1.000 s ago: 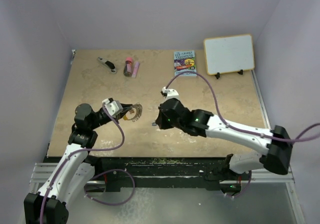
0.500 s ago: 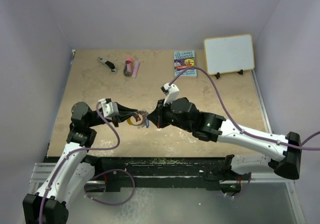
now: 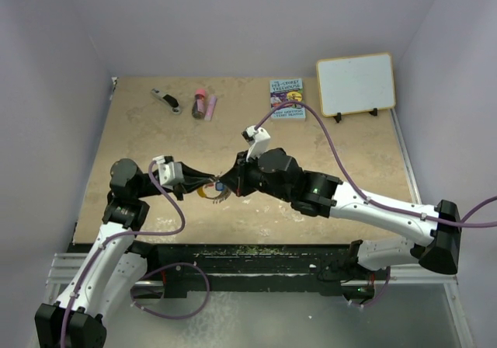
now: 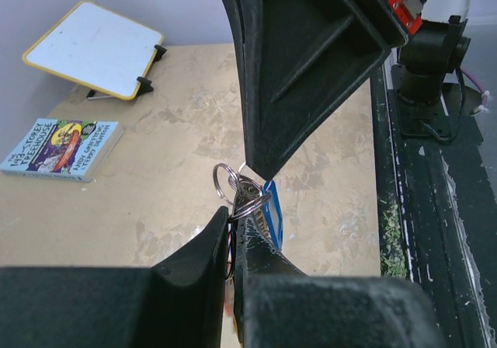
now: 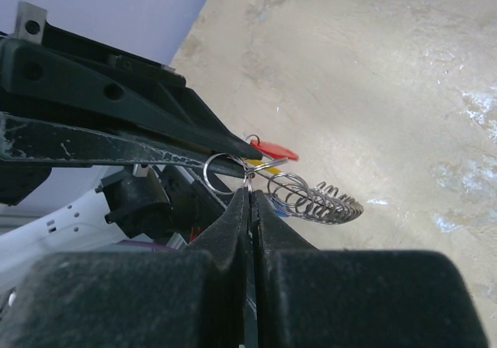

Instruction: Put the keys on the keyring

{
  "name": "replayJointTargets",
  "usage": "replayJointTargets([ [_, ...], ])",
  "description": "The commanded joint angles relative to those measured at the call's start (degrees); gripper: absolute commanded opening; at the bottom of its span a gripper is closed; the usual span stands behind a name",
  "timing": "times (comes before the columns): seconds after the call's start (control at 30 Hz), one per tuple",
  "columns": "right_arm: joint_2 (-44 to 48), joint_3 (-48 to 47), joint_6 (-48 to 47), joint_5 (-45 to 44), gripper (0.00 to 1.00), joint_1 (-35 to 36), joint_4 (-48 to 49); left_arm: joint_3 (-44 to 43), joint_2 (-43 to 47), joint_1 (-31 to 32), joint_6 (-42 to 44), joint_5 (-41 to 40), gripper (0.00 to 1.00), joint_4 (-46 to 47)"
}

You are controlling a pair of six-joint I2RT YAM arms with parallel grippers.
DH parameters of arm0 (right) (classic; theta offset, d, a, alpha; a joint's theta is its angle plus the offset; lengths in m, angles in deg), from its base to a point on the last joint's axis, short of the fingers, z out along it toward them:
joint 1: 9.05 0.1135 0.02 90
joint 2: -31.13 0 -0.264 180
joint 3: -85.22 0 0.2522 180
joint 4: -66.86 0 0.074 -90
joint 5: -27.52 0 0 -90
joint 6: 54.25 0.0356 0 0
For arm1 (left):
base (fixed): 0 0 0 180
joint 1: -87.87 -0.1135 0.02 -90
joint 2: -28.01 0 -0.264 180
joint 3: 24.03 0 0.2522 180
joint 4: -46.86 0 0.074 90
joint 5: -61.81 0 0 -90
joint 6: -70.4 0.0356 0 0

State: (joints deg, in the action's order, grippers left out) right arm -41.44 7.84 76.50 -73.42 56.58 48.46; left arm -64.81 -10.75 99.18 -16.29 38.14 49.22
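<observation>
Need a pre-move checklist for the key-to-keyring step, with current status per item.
1. Left gripper shut on the keyring: ok.
2. Right gripper shut on the blue key: ok.
3. Blue key threaded onto the keyring: cannot tell, too tangled where the two grippers meet.
4. Red key on the keyring: cannot tell; it sits right beside the left gripper.
5. Keys and keyring held off the table: ok.
</observation>
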Motion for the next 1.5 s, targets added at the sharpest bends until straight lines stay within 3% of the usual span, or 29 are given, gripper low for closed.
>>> replayJointTargets([
  [0.0,1.7,-2.8,-0.6,-0.1,0.00,0.4,2.8,-2.7,0.6,-0.1,3.3,1.6,0.04,0.1],
  [0.57,0.9,-3.1,-0.2,2.1,0.00,0.6,2.9,-2.4,0.5,-0.1,4.7,-1.8,0.04,1.6],
  [1.47,0.5,-2.7,-0.7,1.3,0.00,0.7,4.3,-2.8,1.5,-0.1,3.3,1.6,0.04,1.4],
])
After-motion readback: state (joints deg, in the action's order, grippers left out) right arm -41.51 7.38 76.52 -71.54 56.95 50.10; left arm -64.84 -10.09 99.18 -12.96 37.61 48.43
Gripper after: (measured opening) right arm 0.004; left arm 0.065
